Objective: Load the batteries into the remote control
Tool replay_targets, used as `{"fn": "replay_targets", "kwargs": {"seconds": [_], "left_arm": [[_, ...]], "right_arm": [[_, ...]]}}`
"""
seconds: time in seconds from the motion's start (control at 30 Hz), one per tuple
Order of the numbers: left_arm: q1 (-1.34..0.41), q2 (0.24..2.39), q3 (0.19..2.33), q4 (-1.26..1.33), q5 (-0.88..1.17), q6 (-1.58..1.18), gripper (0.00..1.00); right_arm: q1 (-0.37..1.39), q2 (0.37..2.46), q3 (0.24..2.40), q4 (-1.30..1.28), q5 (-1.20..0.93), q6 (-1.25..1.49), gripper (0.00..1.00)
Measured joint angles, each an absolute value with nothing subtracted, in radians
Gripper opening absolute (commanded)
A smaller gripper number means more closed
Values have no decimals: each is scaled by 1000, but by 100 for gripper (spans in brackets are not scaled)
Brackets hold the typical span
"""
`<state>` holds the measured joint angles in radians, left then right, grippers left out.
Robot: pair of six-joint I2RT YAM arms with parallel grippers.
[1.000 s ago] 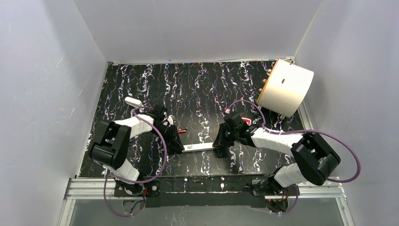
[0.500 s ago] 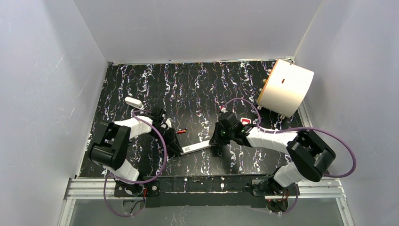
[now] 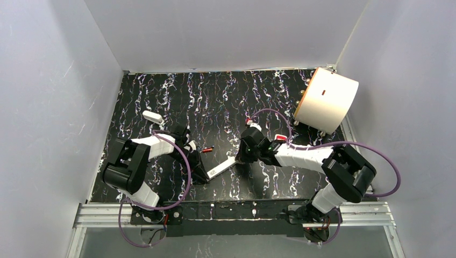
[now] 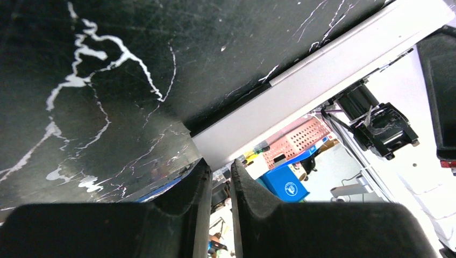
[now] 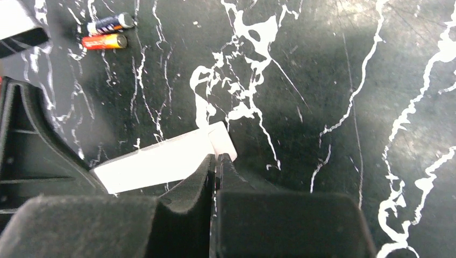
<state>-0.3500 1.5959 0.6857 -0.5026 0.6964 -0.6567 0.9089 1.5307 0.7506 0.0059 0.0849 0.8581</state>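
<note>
On the black, white-veined worktop [image 3: 226,102] two batteries [image 5: 104,41] lie side by side near the white remote control [image 5: 161,160]. The right gripper [image 5: 216,161] is closed, touching the remote's end; the left gripper [image 4: 215,171] is all but closed at its other end. The batteries seem light, hard and slick: pinch one across its middle.

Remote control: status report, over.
Right tool shut, tip against one end of remote control. Left tool near shut at the other end, grip unclear. Two batteries loose beside it, not loaded. Nothing seen blocking them.
</note>
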Motion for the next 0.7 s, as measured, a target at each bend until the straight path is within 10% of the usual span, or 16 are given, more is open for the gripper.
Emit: {"fn": "replay_targets", "kwargs": {"seconds": [0.7], "left_arm": [[-369, 1453, 788, -556, 294, -636, 60]], "right_arm": [[982, 1491, 1050, -406, 105, 451, 76]]}}
